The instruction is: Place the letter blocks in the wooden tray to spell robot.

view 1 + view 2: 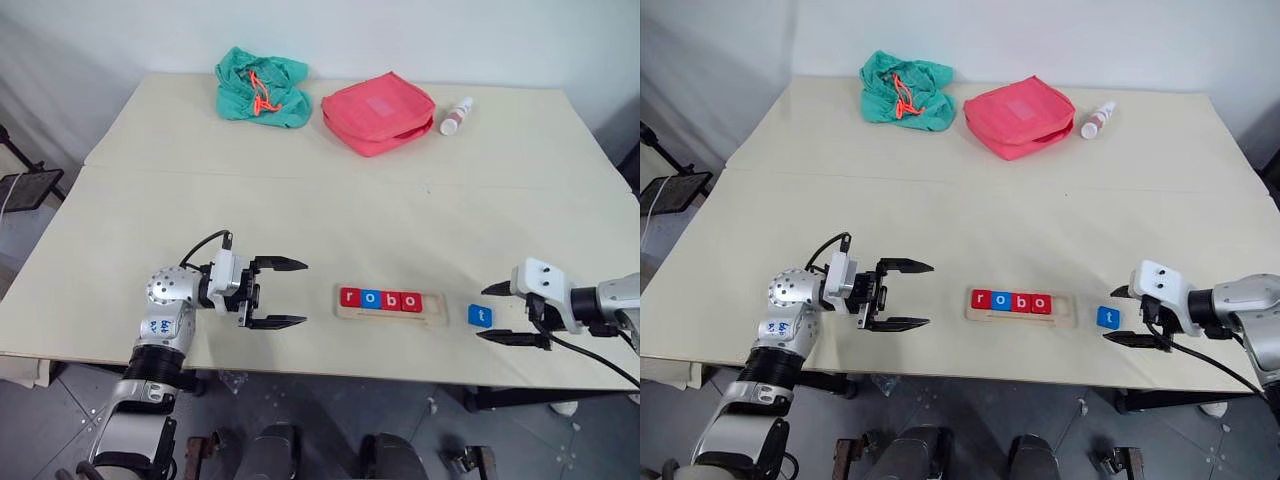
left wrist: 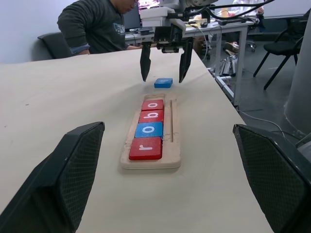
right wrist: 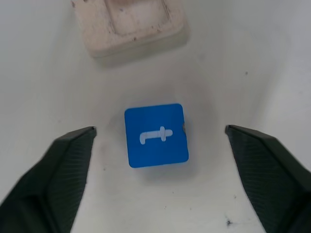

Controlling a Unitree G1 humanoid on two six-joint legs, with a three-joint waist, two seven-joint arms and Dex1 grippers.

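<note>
On the table's near edge: a spelling job one letter short of done.

Wooden tray: the wooden tray (image 1: 392,313) lies flat near the front edge, between the two arms, its long side across the robot's view so the word reads left to right.

Blocks placed: four letter blocks (image 1: 381,299) sit in the groove touching one another, red r, blue o, red b, red o; the slot at the tray's right end is bare, apparently kept for the last letter.

Blue t block: the blue t block (image 3: 156,135) lies flat on the table just beside the tray's right end, apart from it.

Right gripper: the right gripper (image 1: 498,313) straddles the t block with fingers spread wide, one to each side and neither touching, a stance that suggests a pickup is next.

Left gripper: the left gripper (image 1: 290,293) hovers level to the tray's left, fingers spread and holding nothing, pointing along the tray, likely staying out of the way.

Background: a red pouch (image 1: 379,111), a green bag (image 1: 262,88) and a small bottle (image 1: 456,116) lie close together at the far side.
</note>
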